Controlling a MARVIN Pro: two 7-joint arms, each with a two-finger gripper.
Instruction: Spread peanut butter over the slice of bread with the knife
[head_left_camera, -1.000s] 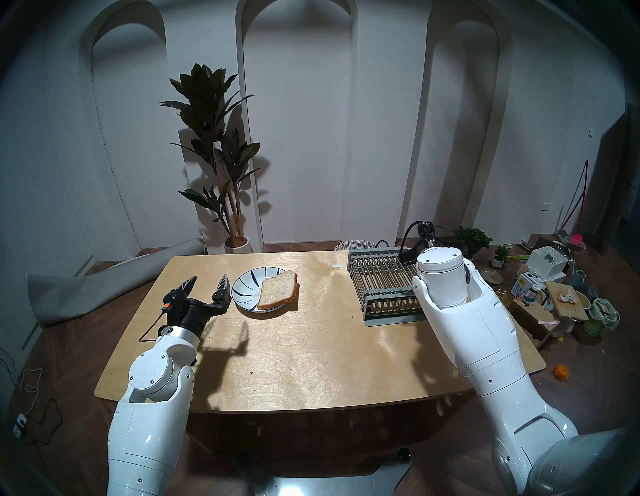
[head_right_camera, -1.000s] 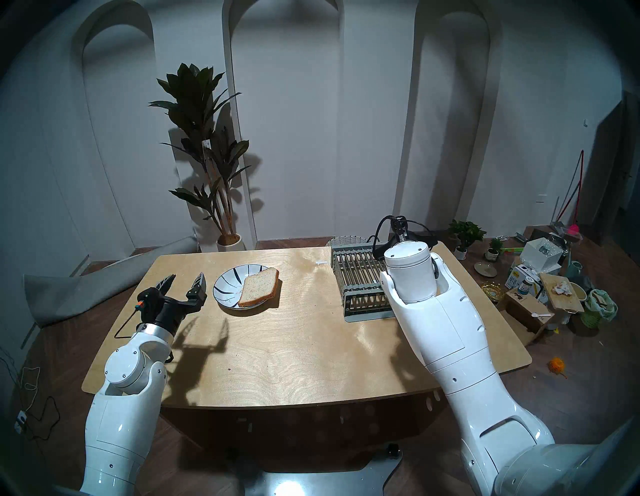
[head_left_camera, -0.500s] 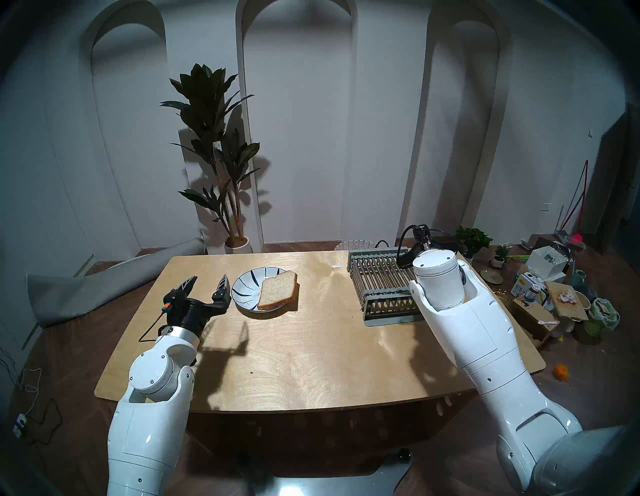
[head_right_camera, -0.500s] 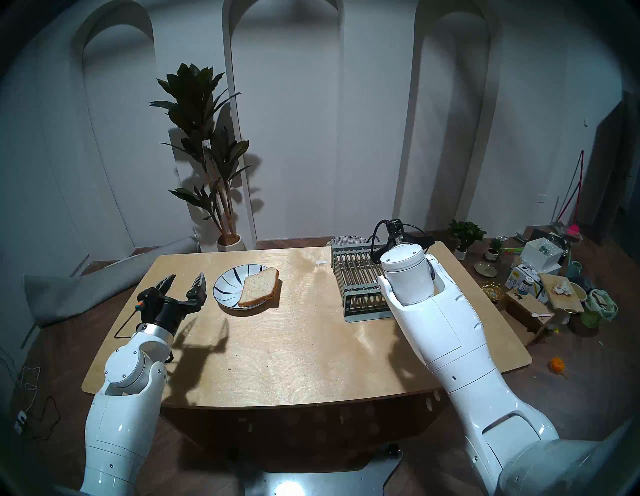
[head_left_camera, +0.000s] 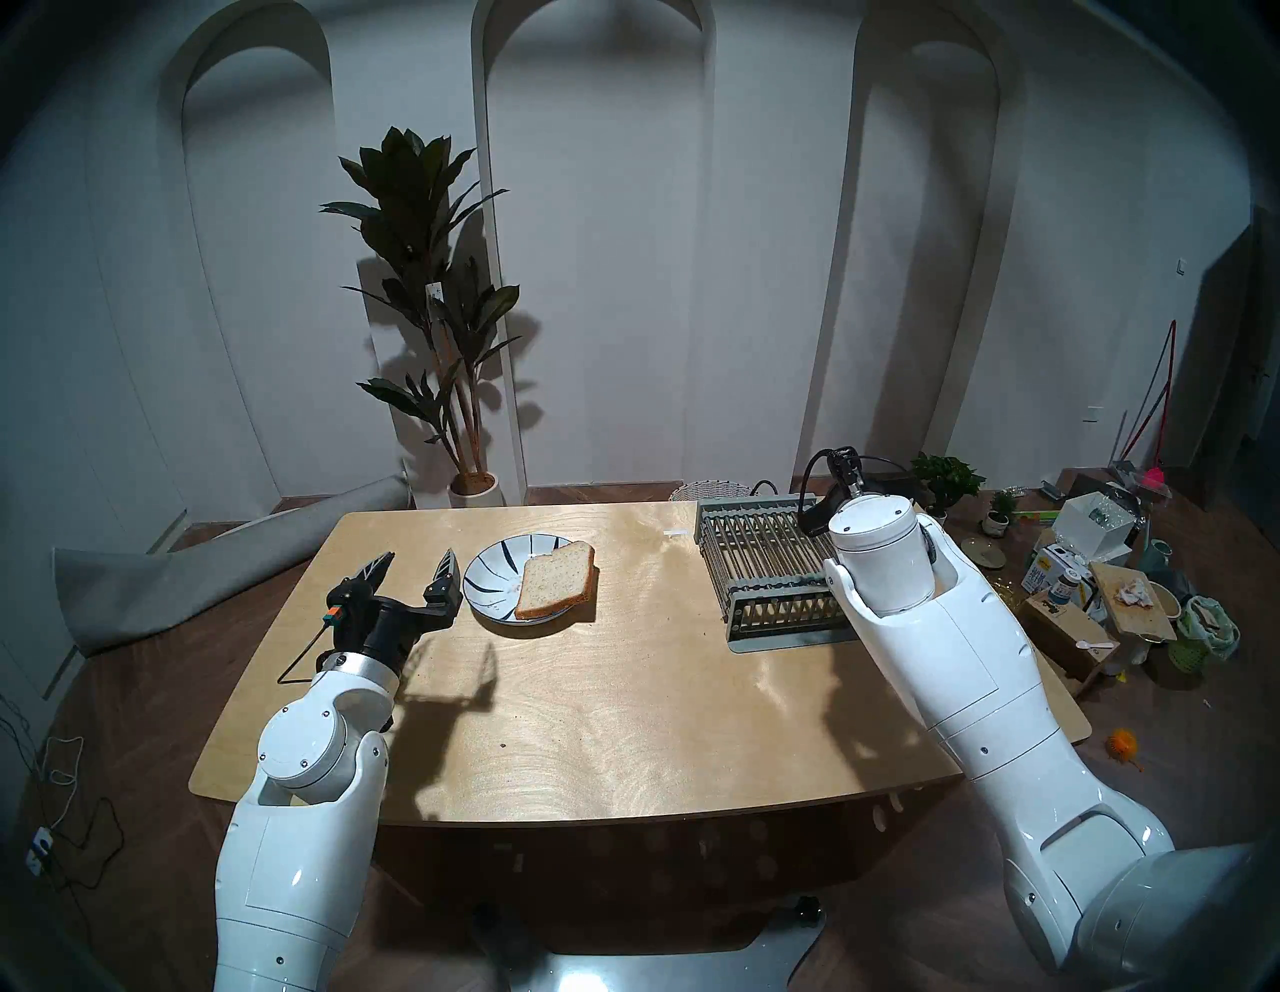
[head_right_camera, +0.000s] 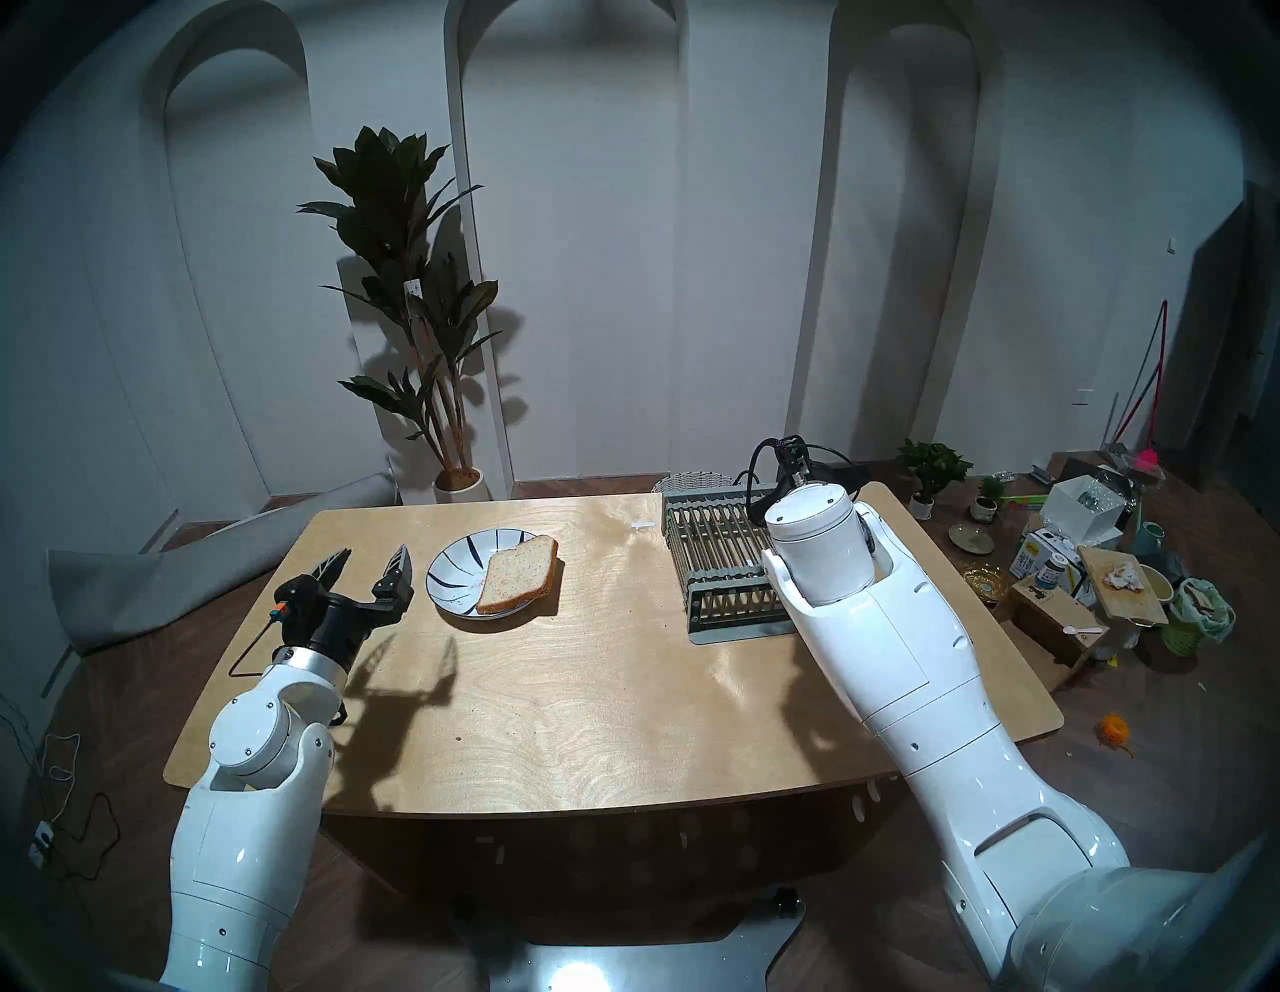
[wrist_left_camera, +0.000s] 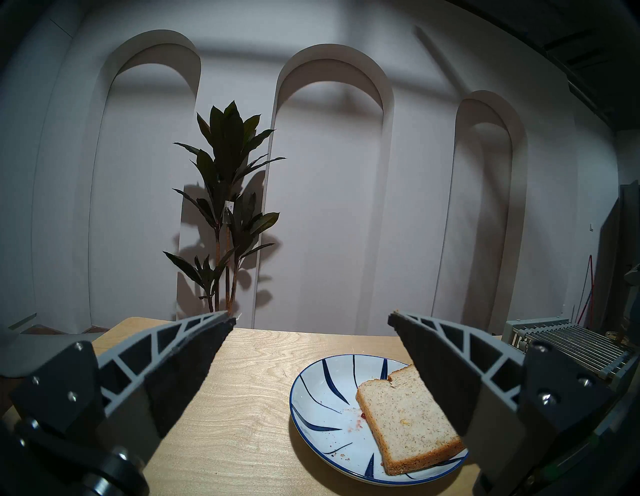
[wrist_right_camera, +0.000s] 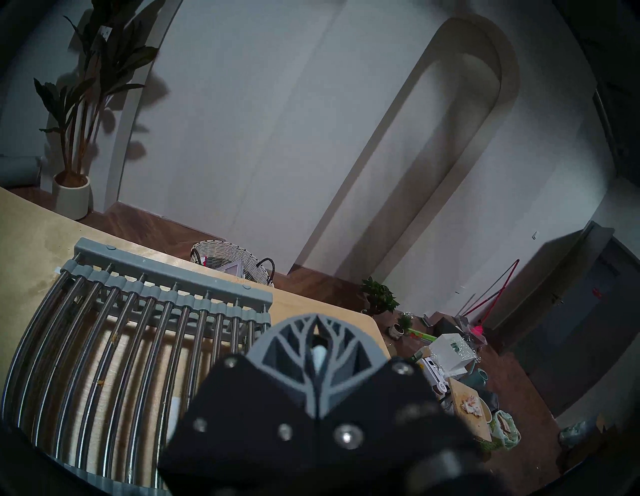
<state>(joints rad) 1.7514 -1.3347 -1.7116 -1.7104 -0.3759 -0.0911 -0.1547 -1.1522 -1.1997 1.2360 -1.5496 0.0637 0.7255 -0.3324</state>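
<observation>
The slice of bread (head_left_camera: 557, 578) lies on the right half of a white plate with blue stripes (head_left_camera: 485, 575), its edge over the rim; it also shows in the left wrist view (wrist_left_camera: 408, 426). My left gripper (head_left_camera: 418, 554) is open and empty, just left of the plate above the table. My right gripper (wrist_right_camera: 317, 318) is shut on a pale bluish-white piece (wrist_right_camera: 318, 356), which looks like the knife's handle; the blade is hidden. It hovers over the far right end of the rack, hidden behind the wrist in the head views. The peanut butter is out of view.
A grey dish rack with metal bars (head_left_camera: 762, 561) stands at the table's back right. A wicker basket (wrist_right_camera: 228, 259) sits on the floor behind it. A potted plant (head_left_camera: 443, 312) stands behind the table. Clutter (head_left_camera: 1108, 589) covers the floor on the right.
My right arm has shifted slightly over the rack, its elbow swinging to the right. The left arm, plate and bread have not moved.
</observation>
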